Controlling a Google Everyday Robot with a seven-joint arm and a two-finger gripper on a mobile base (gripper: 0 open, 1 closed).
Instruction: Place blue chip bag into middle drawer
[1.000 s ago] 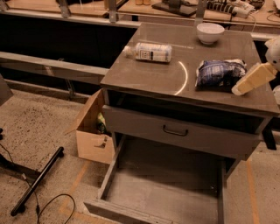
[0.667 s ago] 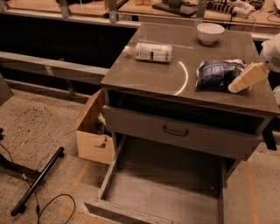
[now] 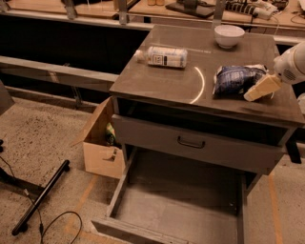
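Blue chip bag (image 3: pixel 236 78) sits on cabinet top (image 3: pixel 167 83) — gripper (image 3: pixel 261 89) at its edge, state unclear — bottle (image 3: pixel 164 56), bowl (image 3: pixel 228 35) nearby.

Place: robot lab/workshop.
Floor (image 3: pixel 38 138): speckled concrete, orange tape line (image 3: pixel 88 188), loose cable (image 3: pixel 57 224) at 7 o'clock.
Benches (image 3: pixel 143 7): w/ gear (image 3: pixel 248 7) at 12 o'clock.
Gripper (image 3: pixel 258 89): 3 o'clock, beside blue chip bag (image 3: pixel 236 78) on cabinet top (image 3: pixel 162 78).

You have one view only. It looks down from high in front of the grey cabinet (image 3: pixel 167 81), close enough that the frame's lower edge cuts the pulled-out middle drawer (image 3: pixel 181 209). The gripper (image 3: pixel 252 94) enters from your right edge, beside the blue chip bag (image 3: pixel 236 78).
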